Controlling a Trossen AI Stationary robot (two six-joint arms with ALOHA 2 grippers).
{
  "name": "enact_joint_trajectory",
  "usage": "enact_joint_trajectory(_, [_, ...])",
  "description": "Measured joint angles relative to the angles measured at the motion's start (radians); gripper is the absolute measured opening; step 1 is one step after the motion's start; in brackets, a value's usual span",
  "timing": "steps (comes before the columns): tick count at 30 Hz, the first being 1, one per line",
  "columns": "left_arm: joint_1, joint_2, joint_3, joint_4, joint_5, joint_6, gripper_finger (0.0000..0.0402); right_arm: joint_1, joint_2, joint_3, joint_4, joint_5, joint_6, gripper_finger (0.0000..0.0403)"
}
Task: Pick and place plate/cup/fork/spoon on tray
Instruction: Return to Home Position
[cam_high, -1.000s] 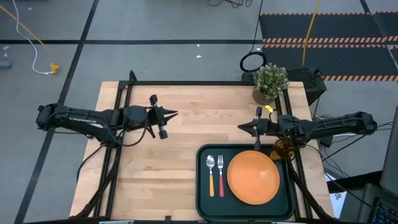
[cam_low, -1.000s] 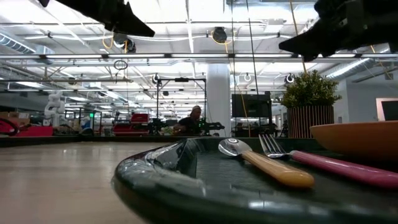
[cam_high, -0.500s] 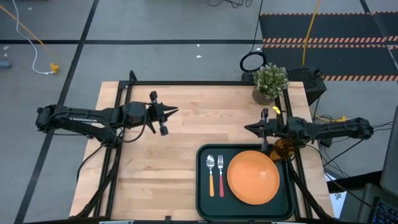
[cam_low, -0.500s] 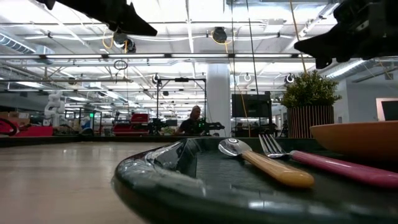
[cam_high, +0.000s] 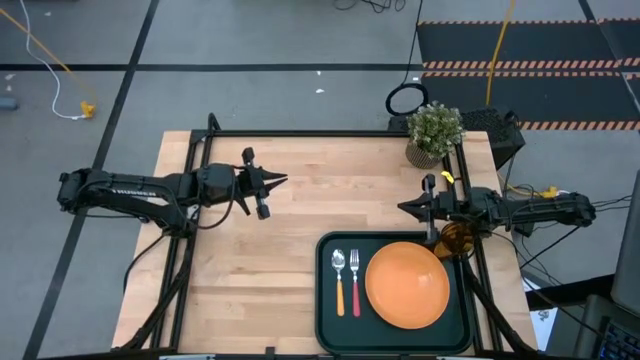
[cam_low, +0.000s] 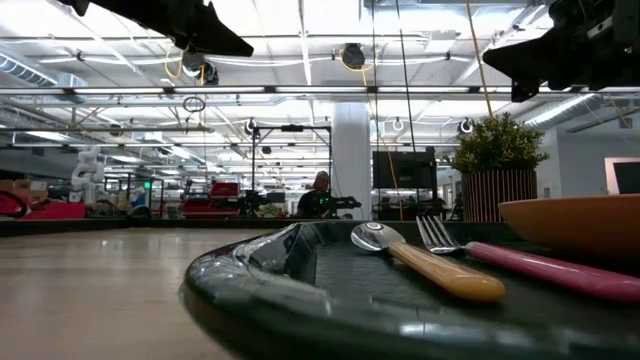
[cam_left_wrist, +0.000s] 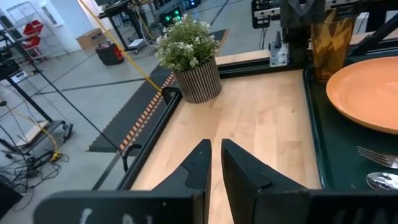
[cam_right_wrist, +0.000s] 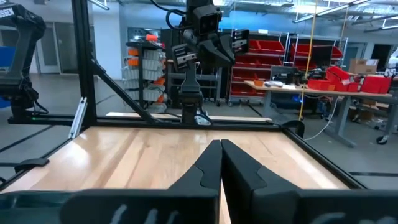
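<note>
Left gripper (cam_high: 281, 181): hovering over the left half of the wooden table (cam_high: 330, 200), fingers drawn to a thin slit, holding nothing.
Tray (cam_high: 323, 300): at the table's near edge, right of centre.
Spoon (cam_high: 339, 280): on the tray's left side.
Fork (cam_high: 354, 281): just right of the spoon, parallel to it.
Right gripper (cam_high: 402, 207): above the table just beyond the tray, fingers pressed together, empty.
Plate (cam_high: 407, 285): filling the tray's right part.
Cup (cam_high: 455, 241): upright at the tray's far right corner, partly under the right arm.
</note>
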Motion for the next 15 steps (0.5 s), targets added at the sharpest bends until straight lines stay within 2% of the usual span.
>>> enact_joint_trajectory(15, [0.0, 0.0, 0.0, 0.009, 0.0, -0.012, 0.004, 0.0, -0.031, 0.0, -0.086, 0.004, -0.019, 0.0])
